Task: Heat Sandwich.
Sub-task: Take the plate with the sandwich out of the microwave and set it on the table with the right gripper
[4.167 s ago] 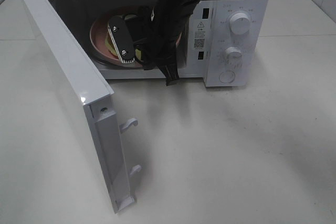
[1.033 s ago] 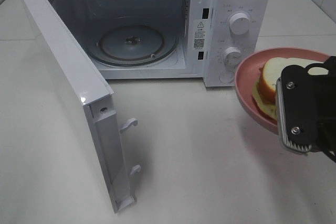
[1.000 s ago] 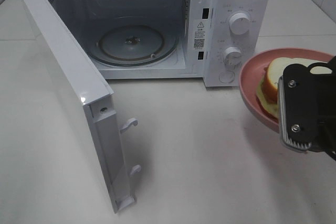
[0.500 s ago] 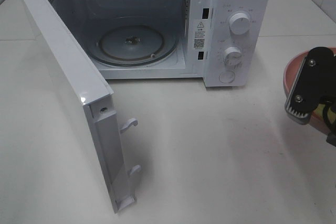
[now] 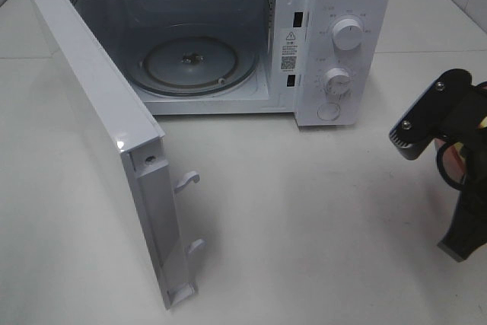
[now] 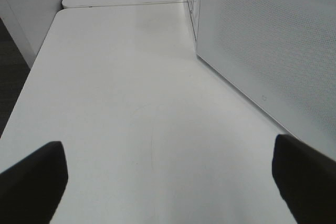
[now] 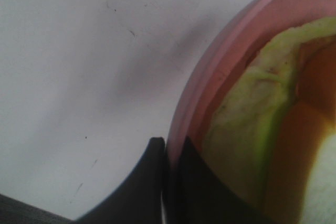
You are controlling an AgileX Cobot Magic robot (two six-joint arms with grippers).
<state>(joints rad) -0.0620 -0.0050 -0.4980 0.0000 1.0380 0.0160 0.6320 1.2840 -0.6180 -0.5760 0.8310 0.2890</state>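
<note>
The sandwich (image 7: pixel 273 145), pale bread with yellow-green and orange filling, lies on the round pink plate (image 7: pixel 220 77), seen close up in the right wrist view. My right gripper (image 7: pixel 168 177) is shut on the plate's rim. In the exterior high view that gripper (image 5: pixel 426 116) sits at the far right edge, right of the microwave, and only a sliver of the pink plate (image 5: pixel 456 164) shows behind it. The sandwich is hidden there. My left gripper (image 6: pixel 168 182) is open and holds nothing, low over the table beside the microwave's side wall (image 6: pixel 273 40).
The white microwave (image 5: pixel 342 5) stands at the back with its door (image 5: pixel 106 127) swung wide open toward the front left. Its glass turntable (image 5: pixel 190 62) is bare. Two knobs (image 5: pixel 348 34) are on its right panel.
My right gripper has carried the plate and sandwich further right and turned. The plate, only partly in view a second ago, is now almost wholly out of the exterior high view.
</note>
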